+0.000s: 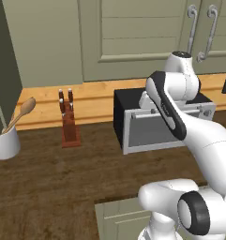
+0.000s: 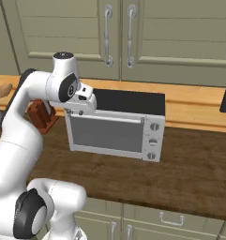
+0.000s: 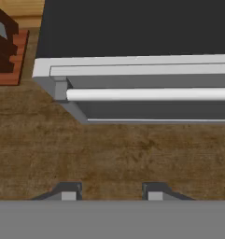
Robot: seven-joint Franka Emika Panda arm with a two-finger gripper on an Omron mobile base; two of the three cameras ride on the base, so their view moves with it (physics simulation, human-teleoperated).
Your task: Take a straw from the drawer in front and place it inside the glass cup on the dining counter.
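My gripper (image 3: 109, 191) hangs open over a dark wood worktop (image 3: 109, 149), with nothing between its fingertips. It sits just in front of the top left corner of a toaster oven (image 2: 116, 126); in the right base view the gripper (image 2: 74, 111) is against the oven's upper left edge. Below the worktop's front edge, a sage-green drawer (image 2: 173, 213) with a small silver bar handle is shut. The straw, the glass cup and the dining counter are out of view.
The silver toaster oven (image 1: 156, 129) has a bar handle (image 3: 146, 94) across its door. A brown knife block (image 1: 70, 124) stands to its left. A white pot holding a wooden spoon (image 1: 6, 143) is at the far left. Sage-green wall cabinets (image 2: 119, 37) rise behind.
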